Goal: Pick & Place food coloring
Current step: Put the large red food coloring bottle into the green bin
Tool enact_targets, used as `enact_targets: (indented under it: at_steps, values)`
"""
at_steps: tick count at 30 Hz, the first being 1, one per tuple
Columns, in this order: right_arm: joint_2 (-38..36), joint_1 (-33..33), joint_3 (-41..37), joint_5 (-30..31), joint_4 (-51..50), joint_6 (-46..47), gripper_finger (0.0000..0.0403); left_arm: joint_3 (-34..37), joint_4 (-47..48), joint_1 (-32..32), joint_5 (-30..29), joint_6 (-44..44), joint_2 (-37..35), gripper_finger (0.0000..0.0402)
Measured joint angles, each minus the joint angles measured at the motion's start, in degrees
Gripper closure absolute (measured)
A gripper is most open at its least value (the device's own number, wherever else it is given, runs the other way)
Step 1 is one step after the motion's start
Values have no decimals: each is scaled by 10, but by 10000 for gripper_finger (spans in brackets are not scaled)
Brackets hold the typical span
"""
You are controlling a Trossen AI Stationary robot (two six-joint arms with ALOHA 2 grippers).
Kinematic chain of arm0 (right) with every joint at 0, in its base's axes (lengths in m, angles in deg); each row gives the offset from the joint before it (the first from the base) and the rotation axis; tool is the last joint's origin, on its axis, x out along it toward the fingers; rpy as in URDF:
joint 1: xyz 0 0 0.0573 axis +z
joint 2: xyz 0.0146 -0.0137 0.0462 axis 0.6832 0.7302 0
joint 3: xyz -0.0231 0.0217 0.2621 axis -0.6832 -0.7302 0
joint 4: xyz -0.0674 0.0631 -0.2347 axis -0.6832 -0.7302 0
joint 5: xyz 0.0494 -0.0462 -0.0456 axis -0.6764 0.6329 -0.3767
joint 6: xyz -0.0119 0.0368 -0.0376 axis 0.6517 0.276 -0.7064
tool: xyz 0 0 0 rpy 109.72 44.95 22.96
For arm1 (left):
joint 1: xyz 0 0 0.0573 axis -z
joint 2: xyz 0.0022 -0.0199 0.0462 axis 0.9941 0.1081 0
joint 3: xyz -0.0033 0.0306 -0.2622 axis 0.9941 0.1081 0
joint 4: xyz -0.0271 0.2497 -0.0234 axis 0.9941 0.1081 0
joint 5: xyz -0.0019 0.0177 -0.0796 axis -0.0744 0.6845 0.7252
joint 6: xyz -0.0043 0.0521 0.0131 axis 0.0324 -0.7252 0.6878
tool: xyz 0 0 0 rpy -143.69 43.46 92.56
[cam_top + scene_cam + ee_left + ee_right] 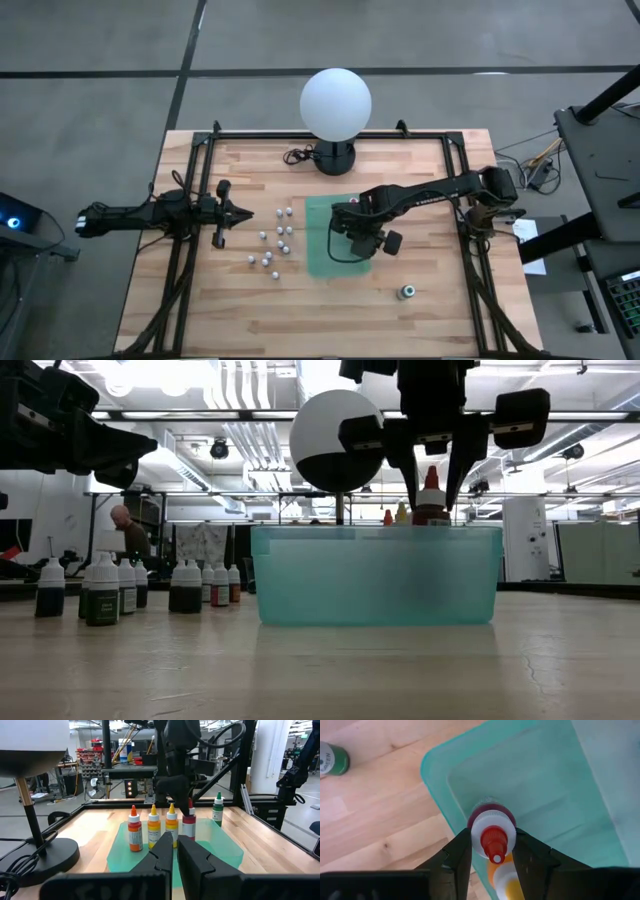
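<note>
The right gripper [492, 851] has its jaws partly apart and pressed against both sides of the white shoulder of a small red-capped food coloring bottle with dark red contents [491, 831]. It holds the bottle upright inside a translucent teal plastic tub [376, 575], close to one corner of it. Just beside that bottle, partly under it in the right wrist view, is a yellow-capped bottle [504, 877]. The left wrist view shows three orange and yellow dropper bottles [153, 826] in a row in the tub next to the gripped one, so four bottles are in the tub. One green-capped bottle [407, 292] stands alone on the wooden surface [180, 310], well apart from the tub on the right arm's side. On the other side of the tub, about ten white-capped bottles [272, 243] stand in a loose cluster. A big white globe lamp on a black base [335, 104] stands behind the tub. The left gripper [245, 214] hangs near the cluster, jaws together and holding nothing.
</note>
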Motion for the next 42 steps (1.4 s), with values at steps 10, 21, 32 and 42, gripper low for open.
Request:
enact_targets:
  at_steps: [10,21,32,42]
  values:
    - [0,-4,-24,0,4,-1,289,0,0,0,0,0,0,401]
    - [0,-10,-25,0,5,3,284,0,0,0,0,0,0,401]
    - [0,-10,-25,0,7,19,248,0,0,0,0,0,0,401]
    - [-4,-10,-19,0,8,32,240,0,0,0,0,0,0,401]
